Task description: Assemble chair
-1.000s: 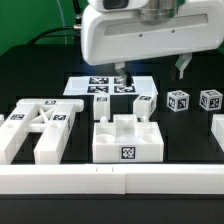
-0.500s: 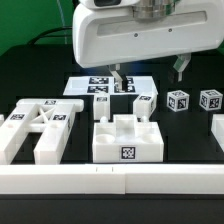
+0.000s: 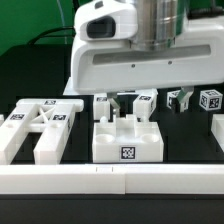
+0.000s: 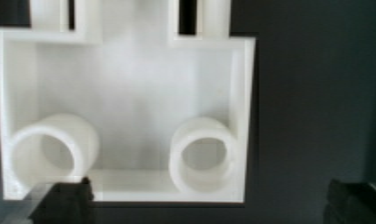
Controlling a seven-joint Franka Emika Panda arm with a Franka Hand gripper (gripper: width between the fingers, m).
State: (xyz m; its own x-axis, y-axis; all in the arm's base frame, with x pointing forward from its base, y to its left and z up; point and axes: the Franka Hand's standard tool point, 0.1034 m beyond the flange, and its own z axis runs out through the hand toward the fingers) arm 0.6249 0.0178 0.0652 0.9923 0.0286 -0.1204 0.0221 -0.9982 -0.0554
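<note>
A black tabletop runs back to a green backdrop, with a long white rail across its front edge. The large glossy white robot arm fills the upper part of the exterior view, hanging low over the middle of the table. At the exterior view's left the white slotted plastic back frame lies flat. The white blocky plastic seat block sits in the centre, just in front of the arm and apart from the frame, so the chair's parts are loose and unjoined. A small white tagged block and a second one stand behind, at the exterior view's right. The two-finger gripper hangs above the seat block, its dark fingertips spread wide, holding nothing. This looks like the approach to grasp the seat block. Next, I judge, the gripper must drop until its fingers straddle the block's right wall, then close squarely.
</note>
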